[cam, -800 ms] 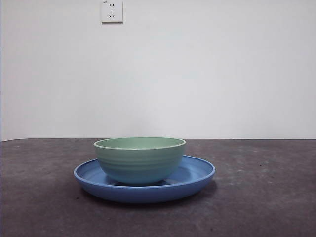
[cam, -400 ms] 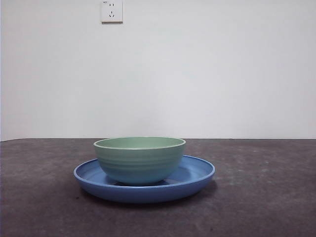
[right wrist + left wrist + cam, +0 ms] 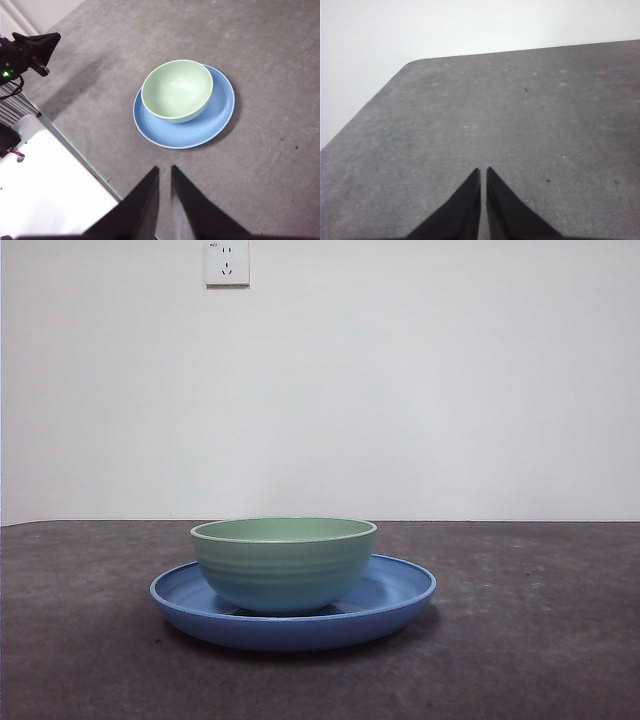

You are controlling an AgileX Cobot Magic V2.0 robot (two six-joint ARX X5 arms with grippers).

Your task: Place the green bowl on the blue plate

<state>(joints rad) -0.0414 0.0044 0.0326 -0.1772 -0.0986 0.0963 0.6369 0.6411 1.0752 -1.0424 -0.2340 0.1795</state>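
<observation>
Front view shows, from left to right, bare dark worktop (image 3: pixel 70 640), then the blue plate (image 3: pixel 400 595) near the middle with the green bowl (image 3: pixel 284 565) standing upright inside it, then more bare worktop. A white wall socket (image 3: pixel 227 262) sits high on the far wall, left of centre. No arm enters this view.

Seen from the right wrist, the green bowl (image 3: pixel 177 90) rests on the blue plate (image 3: pixel 217 112), its base within the rim and set off-centre, so a wider crescent of bare blue shows on one side. By this the placing looks done.

Left tool (image 3: pixel 483 172) hangs over bare worktop with its jaws drawn narrow, only a thin slit between them, holding nothing; neither dish appears in its view. Right tool (image 3: pixel 165 170) is also narrow and empty, raised well clear of the dishes, with the bowl and plate lying ahead of its tips.

So the right arm is clearly the nearer one, should any correction be wanted. Round dishes give no long axis to align with. Nothing stands between that tool and the bowl; some dark equipment (image 3: pixel 27 50) and a white surface (image 3: pixel 45 190) lie off the worktop's edge, well apart from the plate.
</observation>
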